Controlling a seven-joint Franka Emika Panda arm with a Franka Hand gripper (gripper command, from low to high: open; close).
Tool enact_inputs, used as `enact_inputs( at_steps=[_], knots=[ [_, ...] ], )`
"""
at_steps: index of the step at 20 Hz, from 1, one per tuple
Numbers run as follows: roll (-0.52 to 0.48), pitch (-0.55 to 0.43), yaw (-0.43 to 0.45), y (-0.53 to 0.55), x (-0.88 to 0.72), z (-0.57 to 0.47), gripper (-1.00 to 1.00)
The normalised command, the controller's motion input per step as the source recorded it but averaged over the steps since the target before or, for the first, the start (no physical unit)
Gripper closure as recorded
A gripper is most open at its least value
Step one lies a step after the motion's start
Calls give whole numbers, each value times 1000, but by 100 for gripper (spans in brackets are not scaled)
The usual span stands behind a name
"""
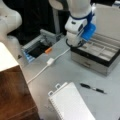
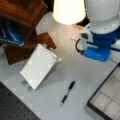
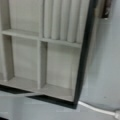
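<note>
In a front view my gripper (image 1: pixel 75 44) hangs under the white and blue wrist, low over the left end of a grey compartment box (image 1: pixel 100 53) with a black rim. Its fingers are hidden by the hand. The wrist view looks straight down into the box's bare grey compartments (image 3: pixel 58 66) and black rim (image 3: pixel 82 62); no fingers show there. Nothing is seen held. A black pen (image 1: pixel 93 88) lies on the table in front of the box, also visible as the pen (image 2: pixel 67 93) beside the box corner (image 2: pixel 107 100).
A white spiral notebook (image 1: pixel 71 103) (image 2: pixel 38 65) lies near the pen. A white cable with an adapter (image 1: pixel 50 61) runs toward the box, with an orange item (image 1: pixel 48 50) by an open grey bin (image 1: pixel 37 47). Wooden blocks (image 1: pixel 15 95) (image 2: pixel 25 50) and a lamp shade (image 2: pixel 68 10) stand nearby.
</note>
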Motion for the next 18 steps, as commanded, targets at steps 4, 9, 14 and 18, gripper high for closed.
enact_inputs(
  at_steps=[4,9,14,18],
  knots=[
    [-277,7,80,-173,60,144,-100],
    [-261,4,24,-183,17,42,-100],
    [-211,8,-53,-172,-41,-12,-100],
    [-178,14,-76,-158,-116,-3,-100]
  ],
)
